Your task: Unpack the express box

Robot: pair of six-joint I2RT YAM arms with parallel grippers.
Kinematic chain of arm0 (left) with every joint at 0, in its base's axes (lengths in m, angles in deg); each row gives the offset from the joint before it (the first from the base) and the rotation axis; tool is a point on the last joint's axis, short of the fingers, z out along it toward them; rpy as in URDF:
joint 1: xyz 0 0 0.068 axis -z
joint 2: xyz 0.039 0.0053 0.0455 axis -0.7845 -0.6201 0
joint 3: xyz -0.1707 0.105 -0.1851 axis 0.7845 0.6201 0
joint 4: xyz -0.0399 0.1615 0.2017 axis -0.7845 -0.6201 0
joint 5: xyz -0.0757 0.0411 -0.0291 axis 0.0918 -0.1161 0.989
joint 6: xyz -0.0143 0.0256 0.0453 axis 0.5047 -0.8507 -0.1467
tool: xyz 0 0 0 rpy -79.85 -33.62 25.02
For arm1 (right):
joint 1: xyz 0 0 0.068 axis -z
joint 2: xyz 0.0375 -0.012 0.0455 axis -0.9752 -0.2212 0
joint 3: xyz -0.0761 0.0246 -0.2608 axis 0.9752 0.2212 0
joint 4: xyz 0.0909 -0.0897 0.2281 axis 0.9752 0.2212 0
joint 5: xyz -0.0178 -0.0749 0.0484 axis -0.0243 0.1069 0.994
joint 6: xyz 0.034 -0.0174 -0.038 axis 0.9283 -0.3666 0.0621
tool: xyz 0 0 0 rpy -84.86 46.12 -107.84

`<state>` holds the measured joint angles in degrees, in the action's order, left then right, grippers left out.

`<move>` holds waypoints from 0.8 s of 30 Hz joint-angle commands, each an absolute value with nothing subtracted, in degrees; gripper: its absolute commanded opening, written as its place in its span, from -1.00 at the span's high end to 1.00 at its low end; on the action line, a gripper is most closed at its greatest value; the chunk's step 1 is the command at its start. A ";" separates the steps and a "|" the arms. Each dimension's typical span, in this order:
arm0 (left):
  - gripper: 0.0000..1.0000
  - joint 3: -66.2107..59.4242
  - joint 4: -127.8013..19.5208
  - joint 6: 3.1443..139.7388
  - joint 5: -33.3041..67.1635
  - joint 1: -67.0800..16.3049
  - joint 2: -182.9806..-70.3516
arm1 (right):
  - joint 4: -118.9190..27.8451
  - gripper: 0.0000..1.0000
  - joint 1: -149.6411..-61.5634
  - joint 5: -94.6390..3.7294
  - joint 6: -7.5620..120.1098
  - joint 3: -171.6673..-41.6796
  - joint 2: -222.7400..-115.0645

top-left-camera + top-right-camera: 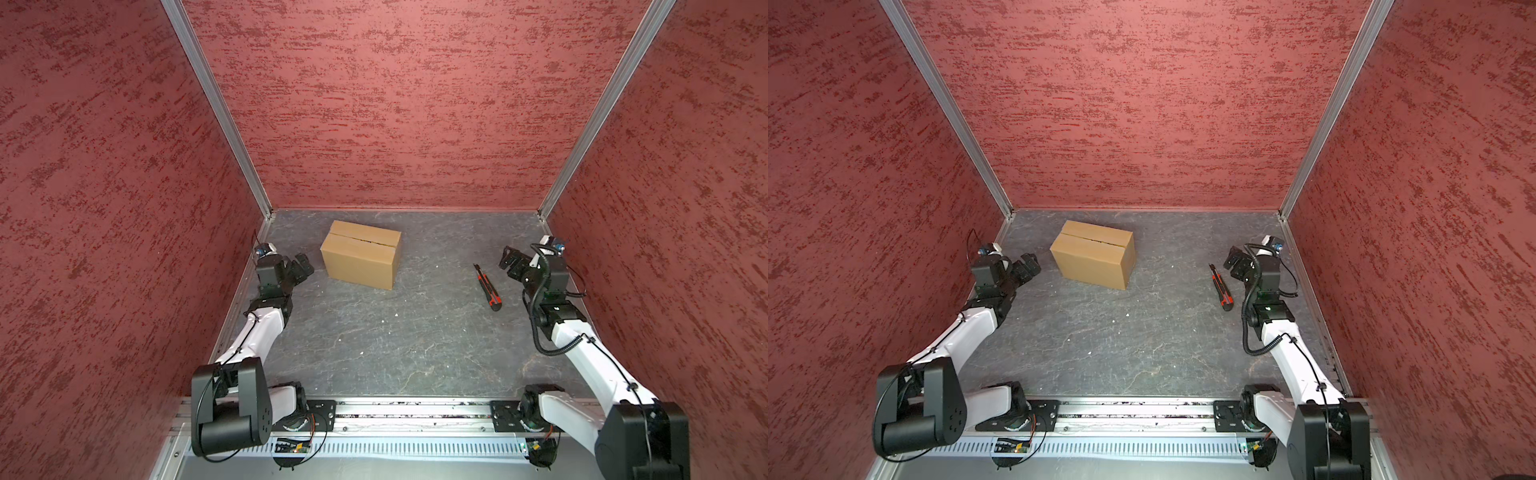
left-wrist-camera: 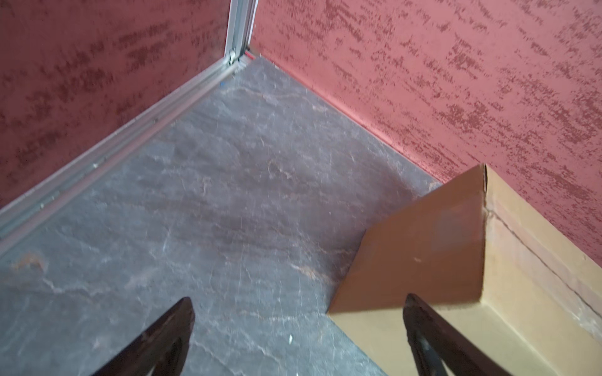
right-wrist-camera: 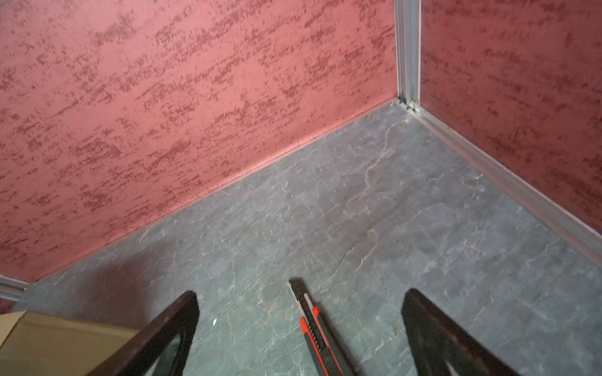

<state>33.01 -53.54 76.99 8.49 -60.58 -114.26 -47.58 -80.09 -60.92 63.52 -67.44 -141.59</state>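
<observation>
Nearest, on the grey desk (image 1: 395,345), lies the utility knife (image 1: 487,286), flat, its black-and-red handle toward the arm bases and its tip toward the back wall. The right pincer (image 1: 510,258) hangs just beside the tip, jaws apart and empty. In the right wrist view the knife (image 3: 312,328) runs between the two fingers. A thing this thin and flat may skid away, or pivot, if one finger meets it before the other. A grip on the red slider might shift the blade. Whether the blade is out I cannot tell.

Further on, the left pincer (image 1: 304,266) waits with jaws apart, holding nothing, just beside the short end of the express box (image 1: 360,254). The box stands closed on the desk, left of centre and near the back wall (image 1: 407,124), well apart from the knife. The carton looks light, so pressure along its centre seam could push it across the smooth desk unless the left pincer braces it. A deep cut could harm whatever lies inside, which is hidden. Part of the seam gapes darkly. I cannot make out any tape.

Counted: one knife, one box, two pincers, three red walls, and a few white specks on the desk.
</observation>
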 commanded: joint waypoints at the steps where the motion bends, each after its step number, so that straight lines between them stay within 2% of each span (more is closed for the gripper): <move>1: -0.99 31.28 -59.61 79.13 10.39 -59.77 -112.08 | -41.17 -0.98 -82.12 -59.62 65.38 -70.89 -140.93; 7: -0.99 29.18 -67.15 80.92 9.98 -58.66 -110.38 | -38.79 -0.98 -86.17 -59.47 65.06 -73.60 -144.12; 24: -0.99 29.11 -74.39 82.29 12.05 -54.23 -105.40 | -39.66 -0.72 -94.94 -58.84 63.28 -85.71 -159.41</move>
<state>29.25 -73.21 81.64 10.59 -54.70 -106.63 -39.74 -93.95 -59.65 63.81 -82.98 -157.66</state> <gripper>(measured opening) 0.995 0.864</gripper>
